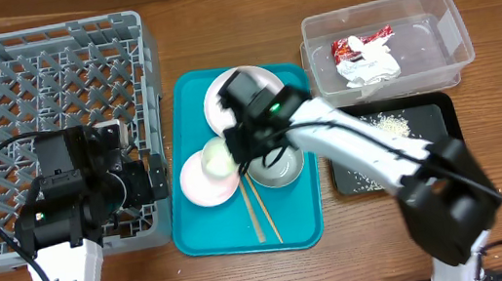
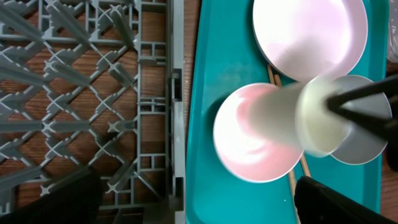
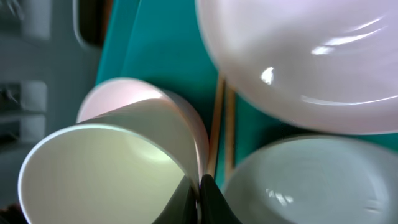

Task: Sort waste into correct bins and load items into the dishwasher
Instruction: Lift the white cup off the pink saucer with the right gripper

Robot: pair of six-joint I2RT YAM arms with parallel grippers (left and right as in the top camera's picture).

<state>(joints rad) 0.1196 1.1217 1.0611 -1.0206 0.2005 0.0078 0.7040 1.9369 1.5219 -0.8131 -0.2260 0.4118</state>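
The small white cup is plain and glossy, with a creamy inside and no handle to be seen. It is roughly upright, so the right wrist view looks straight into its open mouth. It sits left of centre in the overhead frame, over the pink saucer on the teal tray. Whether its base touches the saucer cannot be told.

The right tool is at the right side of the cup's rim. Its dark fingers are pressed together on the rim wall, one inside and one outside (only their tips show at the bottom of the right wrist frame). It holds nothing else.

Just beside the cup, the pale round bowl lies lower right and the white round plate lies above, partly under the right arm. Two thin wooden chopsticks run between saucer and bowl toward the tray's lower edge.

The left tool hangs at the right wall of the grey dish rack, its fingers spread wide and holding nothing.

At upper right on the worktop, the clear tub holds the red snack wrapper and the crumpled napkin. The black tray below it carries rice grains.
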